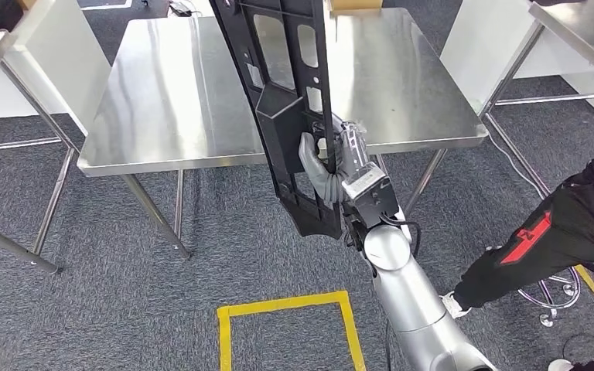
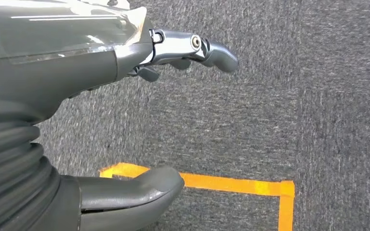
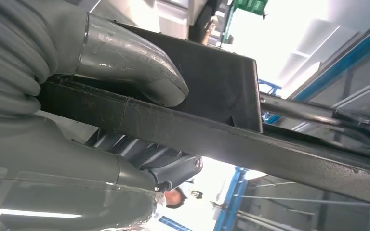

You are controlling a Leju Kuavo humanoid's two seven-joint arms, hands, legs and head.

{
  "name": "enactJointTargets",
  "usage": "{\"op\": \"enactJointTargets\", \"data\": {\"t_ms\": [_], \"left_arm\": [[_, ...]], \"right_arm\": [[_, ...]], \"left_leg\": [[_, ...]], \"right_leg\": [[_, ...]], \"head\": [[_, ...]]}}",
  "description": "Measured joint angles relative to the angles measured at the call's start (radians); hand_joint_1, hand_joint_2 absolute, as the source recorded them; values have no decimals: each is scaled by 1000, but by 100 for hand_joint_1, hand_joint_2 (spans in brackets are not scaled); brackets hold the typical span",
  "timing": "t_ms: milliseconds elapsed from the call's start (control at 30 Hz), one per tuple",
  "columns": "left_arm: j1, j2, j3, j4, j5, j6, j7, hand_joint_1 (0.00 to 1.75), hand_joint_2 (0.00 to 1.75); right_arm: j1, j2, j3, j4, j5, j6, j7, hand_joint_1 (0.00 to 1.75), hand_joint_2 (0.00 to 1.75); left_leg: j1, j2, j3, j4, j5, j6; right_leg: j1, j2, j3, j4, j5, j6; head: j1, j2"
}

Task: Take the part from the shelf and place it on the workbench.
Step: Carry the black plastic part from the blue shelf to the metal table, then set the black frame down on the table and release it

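From the head view, you are seeing the right hand (image 1: pixel 326 158) gripping the long black part (image 1: pixel 290 108) upright before the steel workbench (image 1: pixel 170 93), so placing remains. Left wrist view: the left hand (image 2: pixel 139 120) is hanging with fingers apart, holding nothing. Right wrist view: the thumb (image 3: pixel 139 67) is clamping the part.

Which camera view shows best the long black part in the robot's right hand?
The head view: the black part stands upright above the workbench, gripped by the right hand. The right wrist view shows its edge close up; the left wrist view shows carpet.
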Motion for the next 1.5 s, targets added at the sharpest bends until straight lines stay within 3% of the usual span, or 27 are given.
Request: {"op": "enactJointTargets", "data": {"t_ms": [67, 100, 167, 233, 267, 300, 400, 467, 600, 633, 733, 767, 833, 900, 933, 967, 1033, 1067, 1133, 1233, 1267, 1333, 1367, 1400, 1433, 1467, 1500], "left_arm": [[-1, 1, 0, 0, 0, 2, 0, 0, 175], [-1, 1, 0, 0, 0, 3, -1, 0, 175], [-2, 1, 0, 0, 0, 3, -1, 0, 175], [0, 1, 0, 0, -2, 3, 0, 0, 175], [1, 1, 0, 0, -5, 3, 0, 0, 175], [1, 1, 0, 0, -9, 3, 1, 0, 175], [1, 2, -1, 0, -21, 3, 5, 0, 175], [-2, 4, -2, 0, -29, 2, 11, 0, 175], [-12, -1, -6, 0, -35, 2, 19, 0, 175], [-15, -2, -6, 0, -35, 2, 20, 0, 175], [-21, -5, -6, 0, -36, 2, 21, 0, 175], [-21, -7, -6, 0, -36, 2, 21, 0, 175], [-20, -10, -6, 0, -36, 2, 22, 0, 175], [-20, -12, -6, 0, -36, 2, 22, 0, 175], [-21, -12, -6, 0, -38, 1, 23, 0, 175], [-22, -12, -6, 0, -40, 1, 23, 0, 175], [-25, -13, -9, 0, -48, 0, 24, 0, 175], [-25, -13, -11, 0, -51, 0, 25, 0, 175], [-26, -13, -13, 0, -55, -1, 27, 0, 175], [-27, -12, -15, 0, -56, -1, 28, 0, 175], [-27, -12, -16, 0, -56, 0, 28, 0, 175], [-29, -14, -21, 0, -58, 2, 31, 0, 175], [-29, -15, -22, 1, -57, 4, 32, 0, 175], [-28, -15, -24, 1, -54, 5, 32, 0, 175], [-27, -13, -24, 1, -50, 6, 32, 0, 175], [-27, -12, -24, 1, -48, 7, 32, 0, 175], [-27, -10, -24, 1, -47, 8, 32, 0, 175]], "right_arm": [[-3, 4, 3, 3, 1, 0, 0, 175, 175], [-5, 6, 5, 4, 1, 1, 0, 175, 175], [-7, 12, 8, 7, 3, 1, -1, 175, 175], [-6, 16, 11, 9, 7, 1, -1, 175, 175], [-4, 17, 12, 9, 10, 1, -1, 175, 175], [-3, 18, 13, 10, 14, 1, 0, 175, 175], [-1, 18, 13, 10, 26, 0, 1, 175, 175], [1, 18, 13, 8, 32, -2, 3, 175, 175], [10, 17, 14, 0, 40, -4, 6, 175, 175], [10, 16, 13, -1, 40, -5, 6, 175, 175], [16, 13, 13, -2, 40, -6, 6, 175, 175], [20, 11, 13, -2, 40, -6, 6, 175, 175], [25, 7, 13, -2, 40, -6, 6, 175, 175], [27, 5, 13, -2, 41, -6, 6, 175, 175], [27, 3, 12, -1, 41, -7, 6, 175, 175], [28, 1, 12, -1, 43, -8, 6, 175, 175], [32, -2, 11, -3, 51, -15, 4, 175, 175], [36, -3, 10, -6, 57, -19, 2, 175, 175], [40, -3, 10, -9, 63, -25, -2, 175, 175], [43, -3, 10, -13, 66, -27, -4, 175, 175], [45, -3, 10, -15, 68, -29, -5, 175, 175], [53, -3, 10, -19, 74, -33, -9, 175, 175], [56, -2, 10, -19, 78, -34, -11, 175, 175], [58, -2, 11, -20, 81, -35, -12, 175, 175], [58, -1, 11, -19, 84, -34, -13, 175, 175], [55, 0, 12, -19, 86, -34, -13, 175, 175], [51, 0, 13, -18, 89, -33, -12, 175, 175]], "left_leg": [[2, 4, -5, 19, 1, -7], [3, 5, -24, 50, -1, -11], [6, 7, -97, 166, -27, -21], [8, 8, -182, 272, -73, -30], [8, 8, -209, 289, -80, -30], [7, 8, -219, 272, -64, -29], [0, 7, -177, 94, 71, -5], [-8, 4, -154, 23, 102, 12], [-7, 6, -106, -4, 98, 33], [-4, 7, -92, -6, 96, 36], [-3, 6, -73, -6, 76, 36], [-2, 5, -66, -5, 67, 34], [-1, 1, -45, -4, 46, 29], [1, -2, -18, -3, 22, 20], [2, -2, -9, -3, 11, 13], [2, -2, -5, -4, 3, 6], [3, 0, 1, -5, -5, -5], [3, 2, 5, -4, -8, -9], [5, 4, 9, -2, -11, -13], [6, 5, 3, 6, -13, -15], [7, 6, -4, 19, -14, -16], [7, 8, -101, 144, -36, -20], [6, 8, -153, 184, -29, -18], [4, 8, -195, 194, -3, -11], [-2, 8, -202, 139, 53, 4], [-9, 9, -189, 85, 95, 18], [-15, 9, -176, 46, 121, 30]], "right_leg": [[-6, 4, 14, -5, 2, -16], [-8, 5, 24, -7, -1, -23], [-9, 6, 41, -11, -13, -38], [-7, 8, 57, -11, -29, -46], [-5, 9, 67, -11, -37, -46], [-4, 11, 78, -11, -46, -46], [4, 16, 116, -12, -75, -41], [8, 20, 127, -14, -92, -32], [14, 20, 145, 15, -108, -4], [12, 19, 126, 51, -118, -1], [4, 16, 5, 212, -153, 4], [1, 16, -27, 234, -163, 8], [-6, 14, -47, 182, -142, 24], [-13, 6, -23, 69, -53, 44], [-11, 1, -11, 28, -22, 42], [-7, -3, -4, 11, -1, 32], [-1, -3, 2, 5, -8, -1], [-3, 0, 7, 4, -8, -11], [-10, 2, 16, 0, -12, -20], [-11, 3, 23, -3, -13, -22], [-11, 4, 27, -5, -15, -24], [-6, 7, 57, -7, -38, -37], [-1, 10, 80, -8, -56, -43], [4, 12, 106, -8, -76, -48], [8, 15, 126, -9, -94, -48], [12, 16, 139, -10, -104, -46], [14, 17, 146, -12, -114, -42]], "head": [[1, 0], [1, 0], [0, 0], [0, 0], [0, 0], [0, 0], [0, 0], [1, 0], [1, 0], [2, 0], [3, 0], [3, 0], [3, 0], [3, 0], [3, 0], [3, 0], [5, 0], [6, 0], [6, 0], [7, 0], [7, 0], [5, 0], [4, 0], [4, 0], [4, 0], [5, 0], [6, 0]]}}
